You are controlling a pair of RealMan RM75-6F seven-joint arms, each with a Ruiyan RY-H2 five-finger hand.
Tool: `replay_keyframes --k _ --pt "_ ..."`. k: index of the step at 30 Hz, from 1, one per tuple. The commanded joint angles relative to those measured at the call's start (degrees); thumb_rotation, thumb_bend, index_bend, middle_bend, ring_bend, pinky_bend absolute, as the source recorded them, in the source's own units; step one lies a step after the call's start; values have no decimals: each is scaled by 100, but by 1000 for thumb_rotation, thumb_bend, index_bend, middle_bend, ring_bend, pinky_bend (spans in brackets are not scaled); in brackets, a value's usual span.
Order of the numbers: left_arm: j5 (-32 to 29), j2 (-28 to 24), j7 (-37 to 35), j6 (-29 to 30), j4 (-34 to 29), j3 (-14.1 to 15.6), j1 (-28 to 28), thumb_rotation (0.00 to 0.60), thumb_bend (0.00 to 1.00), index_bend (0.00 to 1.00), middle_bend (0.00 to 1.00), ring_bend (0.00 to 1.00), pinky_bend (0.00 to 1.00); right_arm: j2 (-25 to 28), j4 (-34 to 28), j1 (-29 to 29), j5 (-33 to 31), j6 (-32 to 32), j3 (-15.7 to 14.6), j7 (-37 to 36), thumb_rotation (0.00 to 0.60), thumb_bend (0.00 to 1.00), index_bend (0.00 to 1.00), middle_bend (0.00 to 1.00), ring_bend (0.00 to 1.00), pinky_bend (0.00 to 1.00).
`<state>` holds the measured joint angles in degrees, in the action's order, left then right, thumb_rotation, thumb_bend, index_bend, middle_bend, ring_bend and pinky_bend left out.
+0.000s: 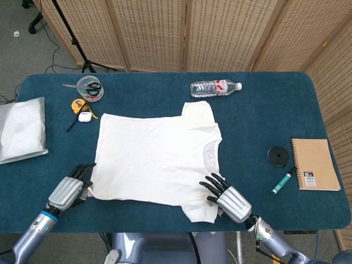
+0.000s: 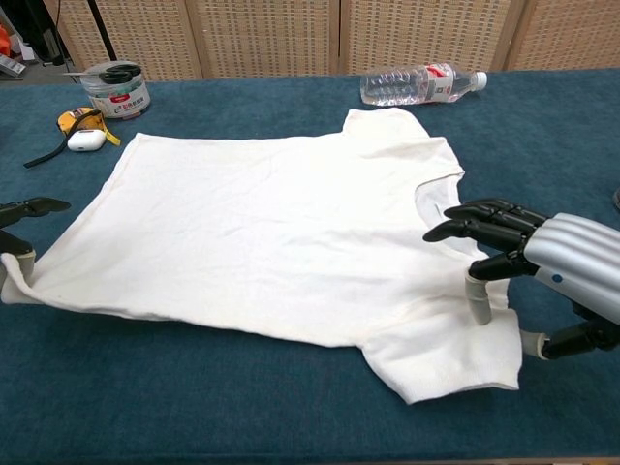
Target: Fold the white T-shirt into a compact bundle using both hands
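Your left robot hand pinches the hem corner of the white T-shirt, which lies flat on the counter. Your right robot hand pinches the near sleeve between thumb and finger. Keep a firm pinch there too, then lift both edges evenly and carry them across. The left grip is cut off at the chest view's edge.

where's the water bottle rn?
In the head view the water bottle lies on its side at the table's far edge, just beyond the white T-shirt and its upper sleeve, right of centre.
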<state>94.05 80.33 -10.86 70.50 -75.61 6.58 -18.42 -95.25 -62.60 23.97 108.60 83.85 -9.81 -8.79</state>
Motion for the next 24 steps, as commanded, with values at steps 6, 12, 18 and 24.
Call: replay_keyframes --k 6,12,18,24 --pt "195 -422 -221 110 -383 128 -34 600 721 737 0 0 0 289 -454 40 35 -182 -201 -269 600 1000 587 150 0 0" --pt "266 -796 -45 -13 -850 275 -68 600 725 744 0 0 0 714 -1065 166 44 -356 -321 -594 600 1000 595 155 0 0" --pt "295 -1089 93 -92 -1201 379 -73 600 731 745 0 0 0 1066 -1494 262 34 -560 -447 -849 600 1000 595 161 0 0" --pt "487 -1402 -81 -288 -1460 615 -153 600 747 746 0 0 0 1343 -1780 357 184 -671 -630 -1115 600 1000 595 171 0 0"
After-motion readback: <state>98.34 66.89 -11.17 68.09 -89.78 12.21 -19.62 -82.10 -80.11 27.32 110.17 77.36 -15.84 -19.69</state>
